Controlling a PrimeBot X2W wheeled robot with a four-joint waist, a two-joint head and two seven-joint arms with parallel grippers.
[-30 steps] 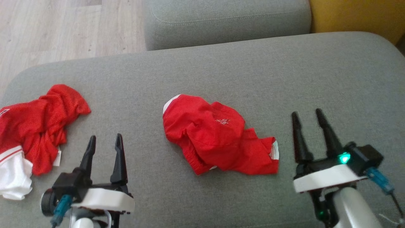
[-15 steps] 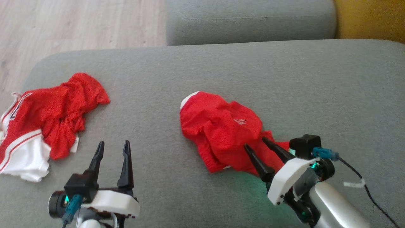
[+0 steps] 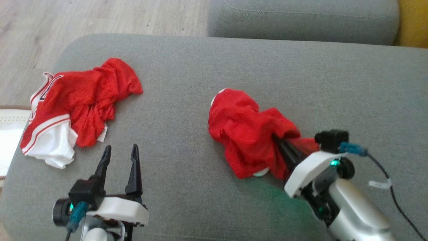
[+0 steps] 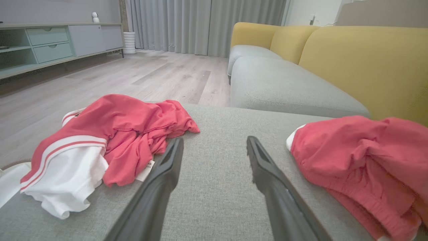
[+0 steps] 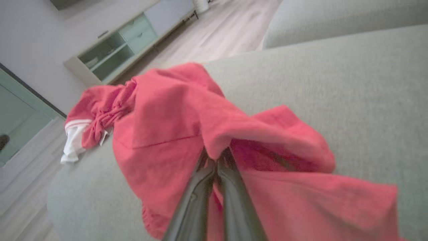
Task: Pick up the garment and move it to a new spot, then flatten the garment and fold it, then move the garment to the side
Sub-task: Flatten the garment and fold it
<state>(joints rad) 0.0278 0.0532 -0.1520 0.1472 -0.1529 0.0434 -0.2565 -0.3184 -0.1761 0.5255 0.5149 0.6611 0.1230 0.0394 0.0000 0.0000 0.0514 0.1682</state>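
Observation:
The garment (image 3: 244, 130) is a crumpled red piece with a white edge, lying mid-cushion on the grey sofa seat (image 3: 200, 67). My right gripper (image 3: 280, 142) reaches into its right side from the lower right, and its fingers are pinched together on a fold of the red cloth. In the right wrist view the garment (image 5: 174, 110) bunches over the closed right gripper (image 5: 216, 156). My left gripper (image 3: 121, 147) stands open at the lower left, holding nothing. In the left wrist view the left gripper (image 4: 214, 142) points over bare cushion, with the garment (image 4: 361, 154) to its right.
A second red and white garment (image 3: 80, 97) lies crumpled near the seat's left edge, also seen as a red and white garment (image 4: 127, 124). Another grey cushion (image 3: 301, 16) sits beyond, wooden floor (image 3: 100, 16) to the left, a yellow backrest (image 4: 367, 60) behind.
My right gripper swung in from the right, pushed into the garment's right side and shut on the cloth, bunching it. The head camera has also shifted. The left gripper stays open.

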